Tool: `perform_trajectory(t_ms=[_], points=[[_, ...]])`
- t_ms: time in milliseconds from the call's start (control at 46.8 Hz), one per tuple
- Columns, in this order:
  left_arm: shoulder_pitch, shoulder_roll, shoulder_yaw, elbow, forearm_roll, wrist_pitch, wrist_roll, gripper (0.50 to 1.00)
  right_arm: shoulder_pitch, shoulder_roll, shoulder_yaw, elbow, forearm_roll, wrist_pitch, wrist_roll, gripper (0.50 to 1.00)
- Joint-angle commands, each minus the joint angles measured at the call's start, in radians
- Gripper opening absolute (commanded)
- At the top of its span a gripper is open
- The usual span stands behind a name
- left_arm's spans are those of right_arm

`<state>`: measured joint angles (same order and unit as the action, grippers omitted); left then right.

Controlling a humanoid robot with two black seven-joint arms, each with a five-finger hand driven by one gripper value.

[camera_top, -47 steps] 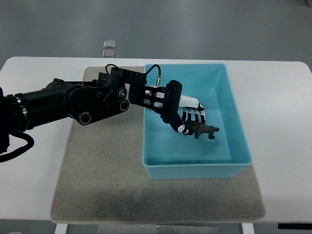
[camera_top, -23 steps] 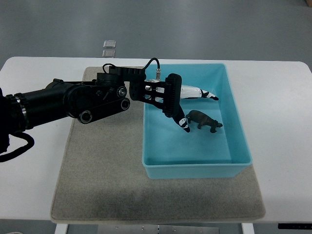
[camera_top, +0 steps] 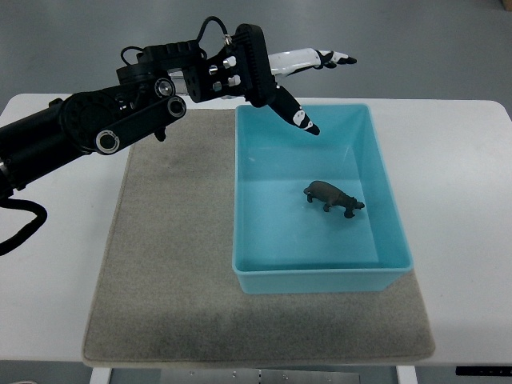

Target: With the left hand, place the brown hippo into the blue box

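Hippo placement looks done: the brown hippo [camera_top: 334,197] stands on the floor of the blue box [camera_top: 248,186], a little toward three o'clock of the box's centre, clear of every wall and touched by nothing. The left hand [camera_top: 282,74] hovers above the box's twelve o'clock rim, toward its eleven o'clock corner, well apart from the toy, its fingers [camera_top: 306,58] spread wide and empty, one pointing out toward three o'clock and the thumb angling down toward five o'clock over the box's near-rim interior. The box sits on a grey mat [camera_top: 160,272] on the white table [camera_top: 464,208]. By my judgement the step in hand is the retreat, and the next move calls only for drawing the arm toward nine o'clock without clipping the rim.
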<state>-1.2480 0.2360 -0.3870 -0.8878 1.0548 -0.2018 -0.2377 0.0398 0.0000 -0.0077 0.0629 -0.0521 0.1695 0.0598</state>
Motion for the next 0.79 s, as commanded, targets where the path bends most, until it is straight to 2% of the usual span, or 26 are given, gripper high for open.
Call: perform_trajectory(t_ms=[0,171,363,577,770], points=[[0.001,0.02,-0.016,0.003,-0.093,-0.001,0.001,0.994,0.0,0.0,0.0,0.0,0.0,0.001,0.0,0.936],[0.004,0.08,-0.016,0.021,-0.404,-0.002,0.003,0.994,0.0,0.0,0.0,0.0,0.0,-0.001,0.0,0.936],[0.024,0.144,-0.012,0.076,-0.737,-0.036,0.003,0.994,0.0,0.0,0.0,0.0,0.0,-0.001,0.0,0.936],[0.073,0.203,-0.019,0.099,-0.788,-0.051,0.003,0.994,0.0,0.0,0.0,0.0,0.0,-0.001,0.0,0.936],[0.087,0.201,-0.021,0.199,-0.829,-0.054,0.003,0.994,0.0,0.0,0.0,0.0,0.0,0.001,0.0,0.936]])
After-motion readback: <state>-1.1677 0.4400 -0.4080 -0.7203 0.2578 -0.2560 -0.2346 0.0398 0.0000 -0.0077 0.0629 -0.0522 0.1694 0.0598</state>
